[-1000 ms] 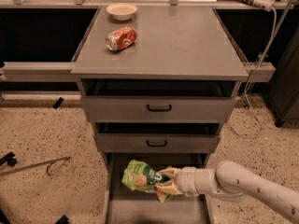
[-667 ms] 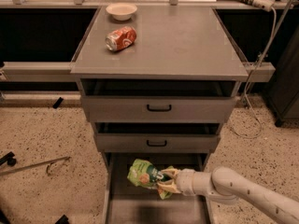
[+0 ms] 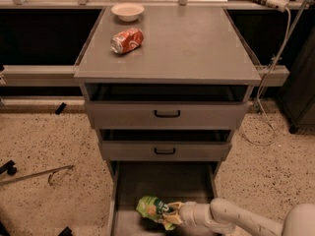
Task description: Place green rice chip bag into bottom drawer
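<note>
Release should wait until the green rice chip bag, clasped at its right end by the pincer low inside the bottom drawer at lower centre frame, rests flat on the drawer floor.

Green rice chip bag: bright green with yellowish patches.
Bottom drawer: plain grey.
Gripper, near right at the bag: off-white.
Can, far left on grey bench: orange-red.
Bowl: cream.
Drawer handles: black.
Floor: beige, dark-speckled.
</note>
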